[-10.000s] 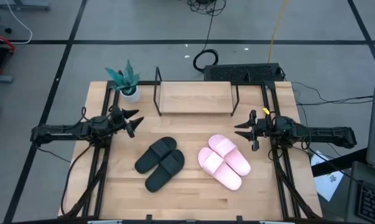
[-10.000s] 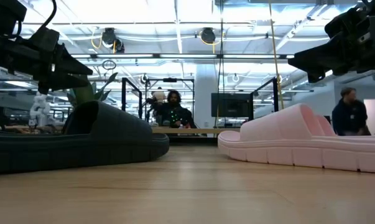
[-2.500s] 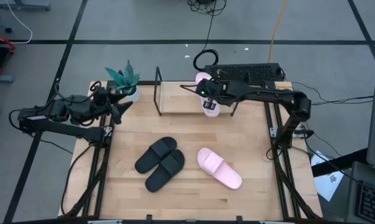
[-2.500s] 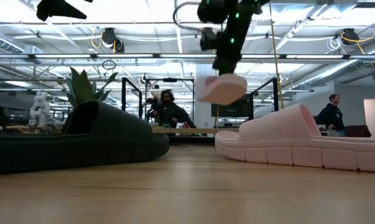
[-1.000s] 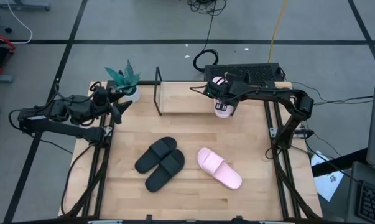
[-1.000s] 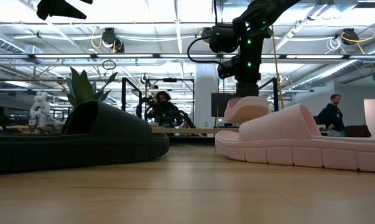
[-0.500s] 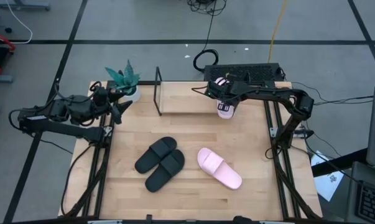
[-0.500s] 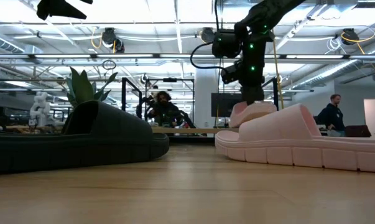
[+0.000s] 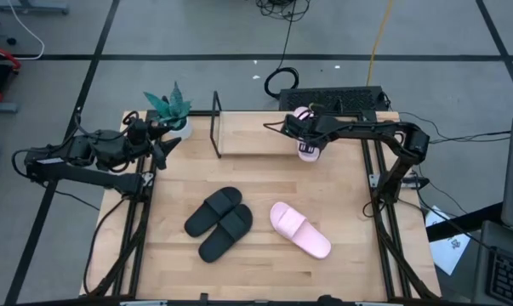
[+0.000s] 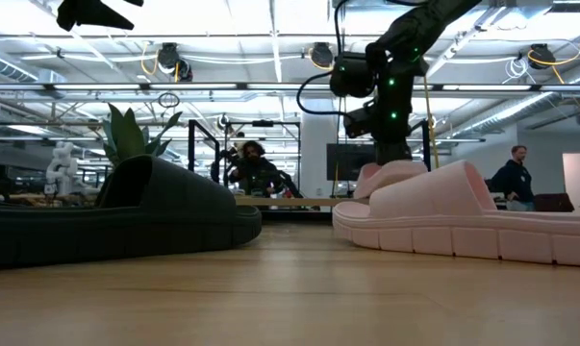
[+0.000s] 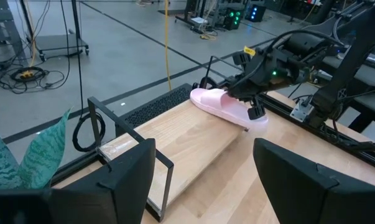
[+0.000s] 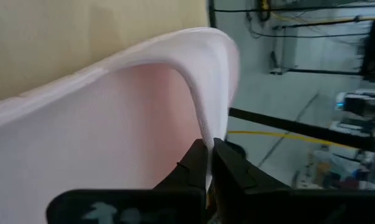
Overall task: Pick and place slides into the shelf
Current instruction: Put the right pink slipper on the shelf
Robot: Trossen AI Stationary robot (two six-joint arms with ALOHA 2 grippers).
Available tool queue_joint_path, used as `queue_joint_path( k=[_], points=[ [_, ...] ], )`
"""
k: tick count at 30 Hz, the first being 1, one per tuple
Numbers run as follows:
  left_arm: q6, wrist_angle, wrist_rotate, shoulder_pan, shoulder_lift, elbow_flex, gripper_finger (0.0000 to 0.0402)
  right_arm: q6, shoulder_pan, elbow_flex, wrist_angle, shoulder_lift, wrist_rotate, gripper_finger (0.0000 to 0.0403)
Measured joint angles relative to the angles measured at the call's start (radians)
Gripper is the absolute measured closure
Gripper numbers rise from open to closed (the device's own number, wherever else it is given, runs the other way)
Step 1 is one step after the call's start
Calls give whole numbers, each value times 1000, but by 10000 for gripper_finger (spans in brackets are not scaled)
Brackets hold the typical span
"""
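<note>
One light pink slide [image 9: 307, 153] hangs at the right end of the shelf [image 9: 256, 134], with my right gripper [image 9: 303, 134] shut on it. In the left wrist view this slide [image 11: 219, 104] is just over the shelf board's right end [image 11: 193, 152]; whether its sole touches the board I cannot tell. The other pink slide [image 9: 300, 229] lies sole down on the table's middle, and the black pair [image 9: 220, 223] lies left of it. My left gripper [image 9: 167, 149] waits open near the far left, with nothing between its fingers. My right gripper pinches the edge of the pink slide's strap [image 12: 203, 127] between its two fingertips [image 12: 193, 163]. The fingers come from above, pointing down. The slide hangs below them, roughly level, over the shelf's right end.
A potted plant [image 9: 171, 110] stands at the far left corner beside the shelf's left wire frame [image 9: 215, 123]. A black device with cables [image 9: 333, 99] lies behind the shelf. Black rails [image 9: 384, 221] run along both table sides. People show in the room beyond.
My right gripper has carried the pink slide up off the table and toward the far side, so that it now hangs at the shelf's right end. It has closed on the strap.
</note>
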Motion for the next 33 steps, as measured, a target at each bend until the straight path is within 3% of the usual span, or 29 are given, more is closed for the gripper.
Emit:
queue_joint_path(
  k=[24, 33],
  points=[
    [0, 1, 0, 0, 0, 0, 128, -32, 0, 0, 37, -19, -9, 403],
    [0, 2, 0, 0, 0, 0, 128, -12, 1, -81, 52, -19, -7, 403]
  ],
)
